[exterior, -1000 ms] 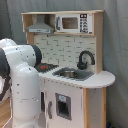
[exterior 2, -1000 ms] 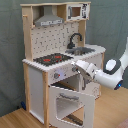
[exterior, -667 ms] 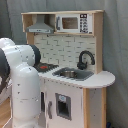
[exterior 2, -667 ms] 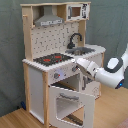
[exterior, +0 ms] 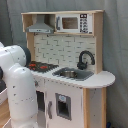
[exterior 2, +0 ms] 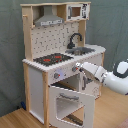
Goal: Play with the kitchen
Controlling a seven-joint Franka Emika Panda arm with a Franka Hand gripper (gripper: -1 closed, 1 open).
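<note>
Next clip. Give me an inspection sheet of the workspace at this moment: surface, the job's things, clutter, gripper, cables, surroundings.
Surface: wooden floor, mostly bare where it shows.
Job's things: toy kitchen standing upright; oven door swung open in the second exterior view; hob, sink with black tap, hood and microwave in place.
Clutter: small blue object on the floor by the kitchen.
Gripper: gripper at the knob panel under the hob, above the open door.
Cables: nothing seen.
Surroundings: grey curtain behind the kitchen.
</note>
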